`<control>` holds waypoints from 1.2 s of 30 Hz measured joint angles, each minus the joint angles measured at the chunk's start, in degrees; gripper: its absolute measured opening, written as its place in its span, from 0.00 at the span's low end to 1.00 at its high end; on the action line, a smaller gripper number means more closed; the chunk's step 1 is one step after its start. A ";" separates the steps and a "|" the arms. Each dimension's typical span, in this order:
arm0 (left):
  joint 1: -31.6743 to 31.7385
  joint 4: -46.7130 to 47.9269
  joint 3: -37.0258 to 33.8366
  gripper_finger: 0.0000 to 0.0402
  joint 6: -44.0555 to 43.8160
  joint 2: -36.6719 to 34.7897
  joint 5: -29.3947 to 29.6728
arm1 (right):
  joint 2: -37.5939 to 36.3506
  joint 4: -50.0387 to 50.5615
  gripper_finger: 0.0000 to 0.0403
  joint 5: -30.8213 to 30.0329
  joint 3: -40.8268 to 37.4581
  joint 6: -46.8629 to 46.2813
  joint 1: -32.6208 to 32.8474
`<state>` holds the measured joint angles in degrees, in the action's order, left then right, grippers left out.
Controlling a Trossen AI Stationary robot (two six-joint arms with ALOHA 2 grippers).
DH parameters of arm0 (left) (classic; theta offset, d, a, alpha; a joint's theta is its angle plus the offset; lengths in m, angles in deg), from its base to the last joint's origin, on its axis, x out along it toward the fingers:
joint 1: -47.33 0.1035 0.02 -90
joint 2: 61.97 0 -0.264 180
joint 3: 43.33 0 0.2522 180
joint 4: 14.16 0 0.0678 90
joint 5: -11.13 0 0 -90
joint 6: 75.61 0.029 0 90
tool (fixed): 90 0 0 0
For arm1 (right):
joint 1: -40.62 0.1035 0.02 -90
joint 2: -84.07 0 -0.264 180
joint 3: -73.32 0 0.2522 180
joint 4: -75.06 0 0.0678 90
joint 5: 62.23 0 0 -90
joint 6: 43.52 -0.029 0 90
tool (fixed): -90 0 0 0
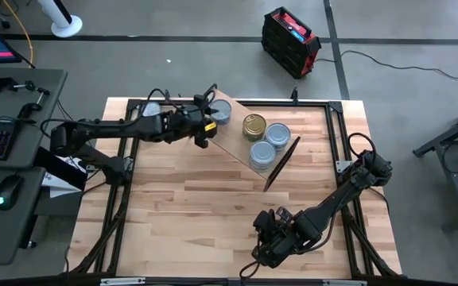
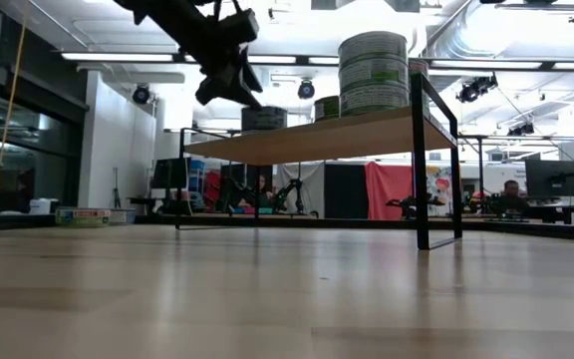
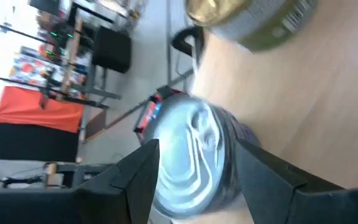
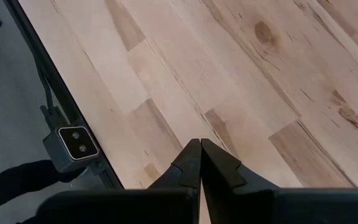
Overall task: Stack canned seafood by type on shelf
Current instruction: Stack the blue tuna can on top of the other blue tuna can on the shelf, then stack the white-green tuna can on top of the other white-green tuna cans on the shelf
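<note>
Pale plank wood forms the big table (image 1: 213, 214), and on it stands the smaller light-wood shelf board on thin black metal legs (image 1: 241, 147), carrying short round tins so that like sits with like: a gold-topped tin (image 1: 254, 125) beside stacked silver-blue tins (image 1: 270, 144) at one end. Over the shelf's other end the left gripper (image 1: 206, 121) has its dark fingers spread on either side of a silver-blue-topped round tin (image 3: 194, 158) resting on the board, apparently released there. The right gripper (image 4: 200, 163) waits pinched shut and empty, low over the table's near edge.
</note>
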<state>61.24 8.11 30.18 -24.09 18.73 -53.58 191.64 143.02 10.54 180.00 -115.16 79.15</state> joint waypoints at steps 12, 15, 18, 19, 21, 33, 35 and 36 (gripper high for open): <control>-0.90 2.63 2.19 0.49 -3.54 0.04 3.28 | 0.01 0.03 0.00 0.01 0.00 1.62 0.00; -1.87 3.34 3.15 0.49 -6.60 0.07 1.70 | 0.02 0.13 0.00 0.01 0.00 2.16 0.00; -1.64 2.20 3.41 0.49 -7.90 0.02 -0.38 | 0.02 0.45 0.00 0.01 0.00 2.21 0.00; -1.27 2.33 3.39 0.49 -7.86 0.04 -0.33 | 0.02 0.46 0.00 0.00 0.00 2.23 0.00; -1.02 2.55 3.34 0.49 -8.04 0.09 0.66 | 0.02 0.46 0.00 0.01 0.00 2.57 0.00; -4.81 18.23 -7.00 0.41 -63.85 -21.03 9.26 | 0.02 3.48 0.00 -2.82 0.00 2.67 0.15; -5.05 18.37 -14.06 0.31 -71.58 -25.61 16.54 | 0.02 3.91 0.00 -3.53 0.00 2.67 0.14; -5.04 19.01 -17.54 0.25 -76.09 -27.49 19.57 | 0.02 3.97 0.00 -3.66 0.00 2.67 0.15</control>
<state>56.20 27.13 12.64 -100.18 -8.76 -34.01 191.66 146.99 6.88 180.00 -112.49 79.30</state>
